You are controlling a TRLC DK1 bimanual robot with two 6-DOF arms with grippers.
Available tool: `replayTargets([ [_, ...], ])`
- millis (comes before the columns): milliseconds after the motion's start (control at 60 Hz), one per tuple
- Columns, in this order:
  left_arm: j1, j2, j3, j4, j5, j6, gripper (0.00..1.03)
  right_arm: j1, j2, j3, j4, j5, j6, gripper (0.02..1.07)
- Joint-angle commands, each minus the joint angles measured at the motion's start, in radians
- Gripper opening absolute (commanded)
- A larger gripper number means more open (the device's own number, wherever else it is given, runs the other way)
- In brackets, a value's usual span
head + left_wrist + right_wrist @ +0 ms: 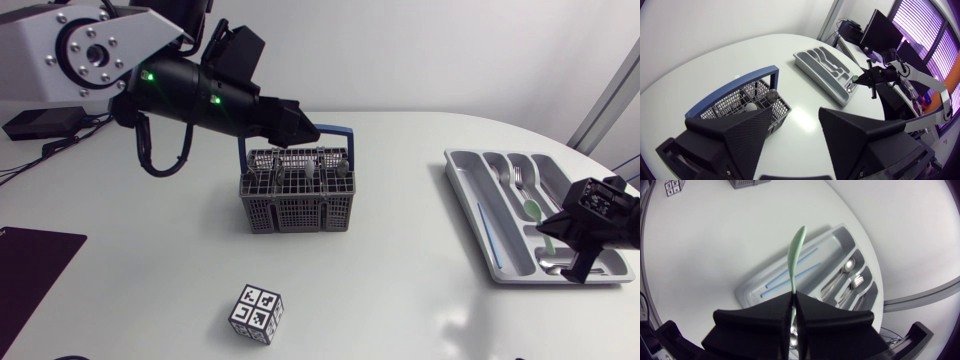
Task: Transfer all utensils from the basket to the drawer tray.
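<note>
On the table (400,260), the drawer tray (497,262) lies at 3 o'clock. The basket (297,205) stands near the middle, with a marker cube (257,313) at its 6 o'clock.

My left end effector (796,117) hangs over the basket's 12 o'clock rim, fingers spread and holding nothing. My right end effector (793,296) is above the tray's 4 o'clock corner, clenched on the handle of a green spoon (795,255) whose bowl points out over the tray. One blue stick lies in a long slot beneath it.

Grey utensils (772,94) stand in the basket, so I judge the task is part done. To place this spoon well, I should turn it parallel to a long slot, lower it until the bowl nearly touches the floor, and only then let go. Releasing from this height risks it bouncing across a divider.
</note>
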Motion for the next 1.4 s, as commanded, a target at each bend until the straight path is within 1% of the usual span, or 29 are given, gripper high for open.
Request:
replayTargets([
  [0, 0.010, -0.027, -0.044, 0.004, -0.003, 0.021, 0.66, -0.054, 0.051, -0.029, 0.031, 0.019, -0.142, 0.08],
  [233, 0.023, -0.058, -0.103, 0.004, -0.009, 0.037, 0.66, -0.169, 0.190, -0.014, 0.173, 0.080, -0.326, 0.08],
  [450, 0.088, -0.116, -0.169, 0.004, -0.010, 0.072, 0.66, -0.249, 0.295, -0.014, 0.307, 0.118, -0.461, 0.08],
  [550, 0.113, -0.136, -0.192, 0.004, -0.010, 0.083, 0.66, -0.269, 0.316, -0.015, 0.327, 0.123, -0.516, 0.09],
  [683, 0.128, -0.165, -0.224, 0.004, -0.010, 0.092, 0.66, -0.287, 0.321, -0.018, 0.341, 0.123, -0.557, 0.29],
  [767, 0.130, -0.179, -0.239, 0.004, -0.010, 0.096, 0.66, -0.293, 0.311, -0.032, 0.341, 0.123, -0.589, 0.32],
  [800, 0.130, -0.181, -0.245, 0.004, -0.010, 0.098, 0.66, -0.292, 0.310, -0.040, 0.342, 0.131, -0.594, 0.35],
  [850, 0.130, -0.184, -0.250, 0.004, -0.010, 0.100, 0.66, -0.286, 0.310, -0.054, 0.353, 0.157, -0.605, 0.42],
  [900, 0.130, -0.190, -0.256, 0.004, -0.010, 0.100, 0.66, -0.284, 0.305, -0.064, 0.376, 0.161, -0.608, 0.47],
  [1000, 0.136, -0.202, -0.259, 0.004, -0.010, 0.100, 0.66, -0.281, 0.264, -0.058, 0.367, 0.157, -0.600, 0.50],
  [1033, 0.141, -0.208, -0.262, 0.004, -0.010, 0.100, 0.66, -0.275, 0.247, -0.055, 0.357, 0.157, -0.593, 0.55],
  [1117, 0.148, -0.218, -0.270, 0.004, -0.010, 0.101, 0.66, -0.243, 0.193, -0.044, 0.324, 0.157, -0.531, 0.60],
  [1217, 0.161, -0.224, -0.285, 0.004, -0.010, 0.110, 0.66, -0.181, 0.133, -0.014, 0.242, 0.163, -0.408, 0.70],
  [1267, 0.162, -0.227, -0.298, 0.006, -0.010, 0.115, 0.66, -0.135, 0.103, -0.001, 0.201, 0.169, -0.347, 0.72],
  [1333, 0.167, -0.234, -0.314, 0.010, -0.013, 0.118, 0.66, -0.074, 0.074, 0.005, 0.175, 0.181, -0.258, 0.77],
  [1383, 0.170, -0.237, -0.322, 0.018, -0.015, 0.119, 0.66, -0.019, 0.055, 0.003, 0.164, 0.197, -0.195, 0.78],
])
